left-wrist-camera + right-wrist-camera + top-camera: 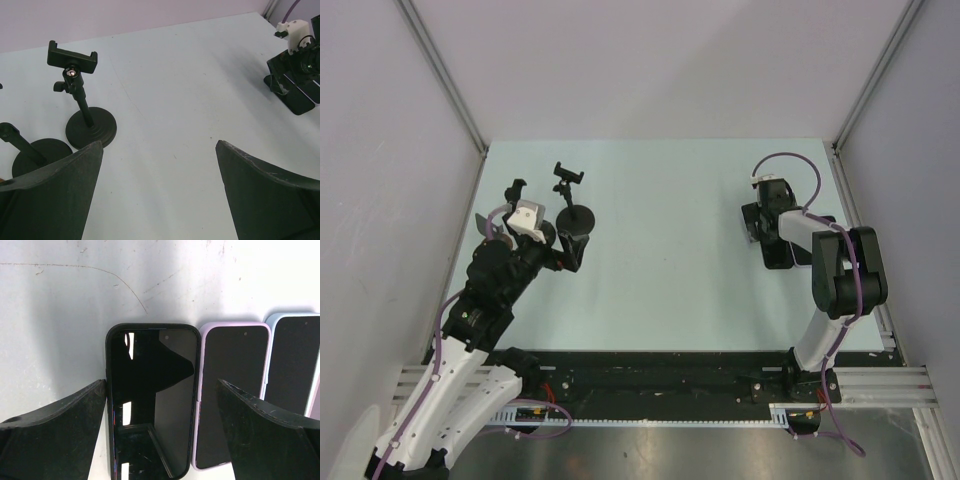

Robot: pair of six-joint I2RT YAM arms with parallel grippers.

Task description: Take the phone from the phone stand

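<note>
Pointing down near the right edge of the bench (660, 300), the right gripper (161, 385) spreads its jaws wide over a flat black phone (150, 390). The left gripper (160, 145), jaws wide too, faces the phone stand (80, 100) by the left edge.

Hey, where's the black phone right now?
In the right wrist view, the black phone lies flat on the table, leftmost of four in that view, beside the lilac-cased phone and under the open right gripper.
</note>
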